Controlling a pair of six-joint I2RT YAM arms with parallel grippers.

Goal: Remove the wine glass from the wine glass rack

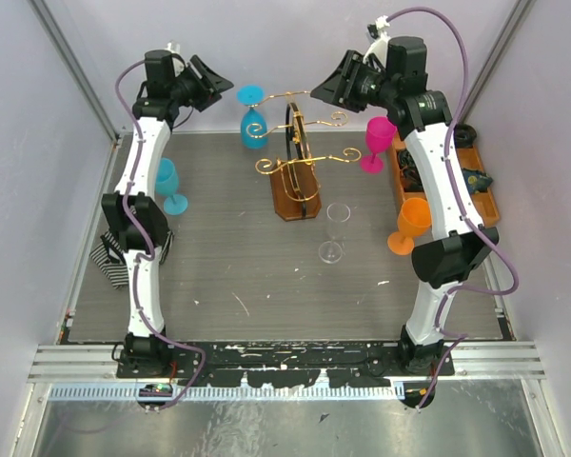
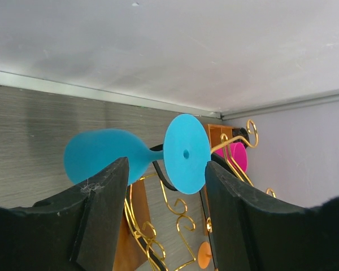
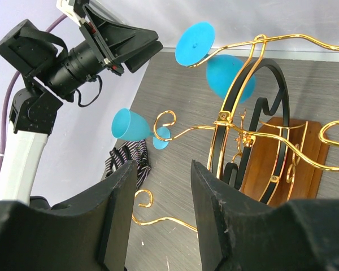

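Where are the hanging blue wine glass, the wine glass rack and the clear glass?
hanging blue wine glass (image 1: 254, 129): top view, its bowl.
wine glass rack (image 1: 290, 206): top view, wooden base.
clear glass (image 1: 330, 252): top view, its foot.

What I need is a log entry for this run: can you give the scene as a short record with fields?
rack: wine glass rack, upright, mid table
on rack: blue wine glass, hanging bowl down from a far left arm
left claw: open, fingers either side of that glass's foot, no grip
right claw: open, empty, near the rack's top
off the rack, standing: second blue glass, pink glass, orange glass, clear glass
status: glass not yet off the rack
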